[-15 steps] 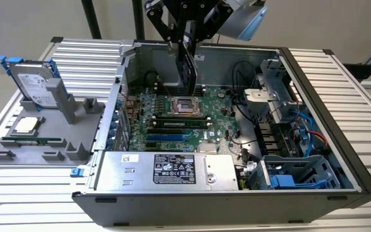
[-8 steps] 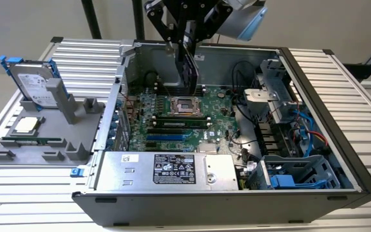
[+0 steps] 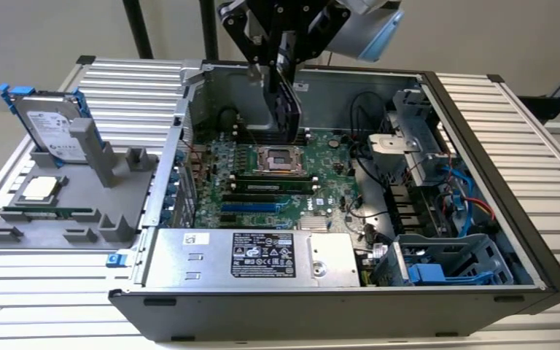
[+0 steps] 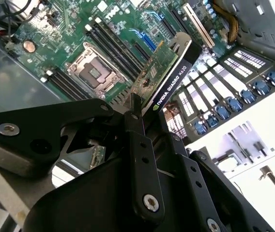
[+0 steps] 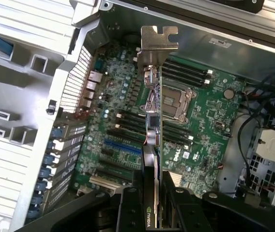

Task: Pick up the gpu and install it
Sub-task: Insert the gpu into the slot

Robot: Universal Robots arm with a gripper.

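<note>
Gpu, a thin green circuit-board card with black cooler and silver end bracket, is clamped on edge between the closed fingers of the black gripper. It hangs over the far part of the green motherboard, by the empty processor socket, and appears clear of the board. Pick-up is done. Seating in a blue expansion slot is not yet done.

The open grey computer case holds the motherboard, a silver power supply at the near side and a drive cage at near right. Left of the case, the grey fixture tray holds an upright silver hard drive with blue rails, a square processor chip and a narrow green memory stick.
</note>
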